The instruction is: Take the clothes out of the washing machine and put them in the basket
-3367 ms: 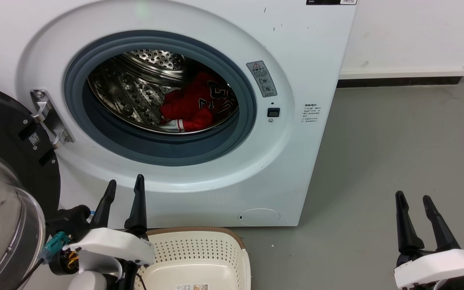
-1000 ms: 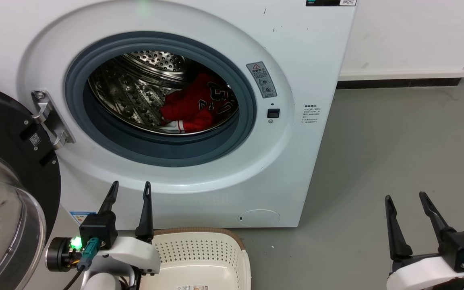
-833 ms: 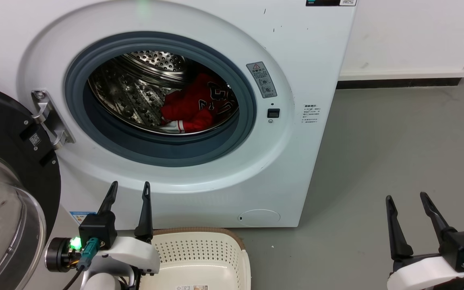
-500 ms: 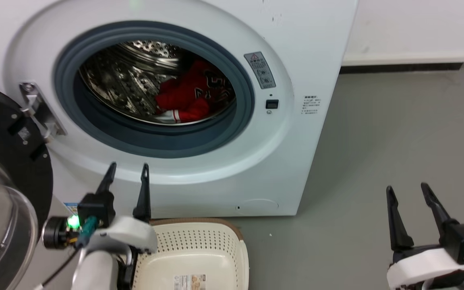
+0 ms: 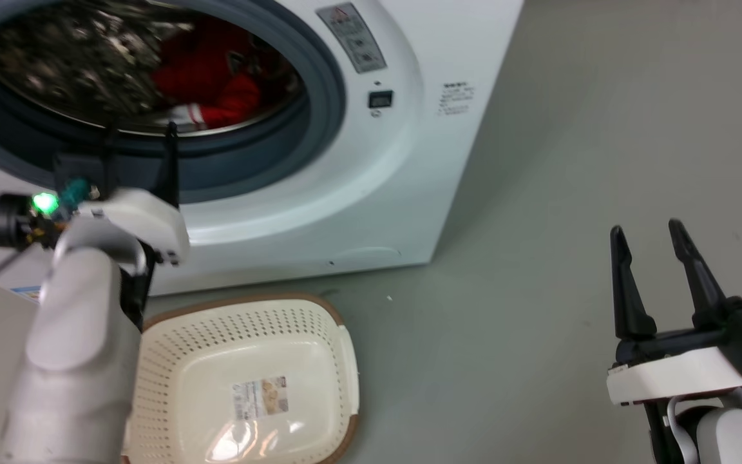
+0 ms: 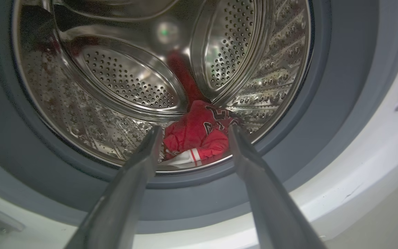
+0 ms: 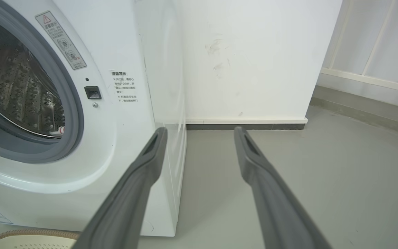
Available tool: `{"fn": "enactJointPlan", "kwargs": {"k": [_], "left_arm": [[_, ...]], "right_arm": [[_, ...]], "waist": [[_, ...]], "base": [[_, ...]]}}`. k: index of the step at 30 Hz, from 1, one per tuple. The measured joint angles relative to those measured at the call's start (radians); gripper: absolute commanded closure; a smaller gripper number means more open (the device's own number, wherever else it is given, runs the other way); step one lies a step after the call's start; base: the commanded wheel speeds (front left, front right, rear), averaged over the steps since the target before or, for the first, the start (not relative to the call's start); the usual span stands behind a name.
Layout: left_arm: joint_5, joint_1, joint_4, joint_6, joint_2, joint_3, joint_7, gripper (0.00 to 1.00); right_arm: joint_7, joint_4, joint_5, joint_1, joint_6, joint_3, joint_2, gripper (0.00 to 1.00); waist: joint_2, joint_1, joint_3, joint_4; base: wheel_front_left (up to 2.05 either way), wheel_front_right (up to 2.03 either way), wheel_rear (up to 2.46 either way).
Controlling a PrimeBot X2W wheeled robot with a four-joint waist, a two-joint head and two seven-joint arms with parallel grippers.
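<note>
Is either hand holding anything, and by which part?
Nothing is held. The left hand is open, pointing at the clothes in the washing machine; the right hand is open too.

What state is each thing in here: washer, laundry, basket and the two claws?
Washing machine, open at the front.
Clothes, bunched low in the drum, not gripped.
Basket, empty, on the floor by the machine.
Left gripper, open, empty, aimed at the clothes.
Right gripper, open, empty, above the floor.
</note>
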Motion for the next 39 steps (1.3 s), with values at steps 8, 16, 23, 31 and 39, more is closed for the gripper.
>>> {"fn": "enactJointPlan", "kwargs": {"k": [8,16,23,31,39], "left_arm": [[-0.004,-0.229,0.137,-0.024,0.123,-0.023,0.137,0.0],[-0.076,-0.453,0.247,-0.033,0.25,-0.134,0.361,0.0],[-0.188,-0.589,0.244,-0.034,0.369,-0.242,0.556,0.0],[-0.262,-0.679,0.192,-0.034,0.512,-0.319,0.749,0.0],[-0.309,-0.69,0.138,-0.025,0.552,-0.317,0.931,0.0]], "right_arm": [[-0.049,0.036,0.057,-0.069,0.0,0.046,0.0,0.0],[-0.066,0.065,0.116,-0.111,0.0,0.073,0.0,0.0],[-0.067,0.048,0.158,-0.128,0.0,0.092,-0.001,0.0],[-0.067,0.037,0.202,-0.13,0.0,0.121,0.0,0.0],[-0.067,0.028,0.227,-0.138,0.0,0.136,0.0,0.0]], "waist": [[0.0,0.0001,0.131,-0.096],[0.0,0.0001,0.253,-0.212],[0.0,0.0001,0.339,-0.275],[0.0,0.0001,0.425,-0.334],[0.0,0.0,0.486,-0.364]], "base": [[0.0,0.0,0.0],[0.0,0.0,0.0],[0.0,0.0,0.0],[0.0,0.0,0.0],[0.0,0.0,0.0]]}}
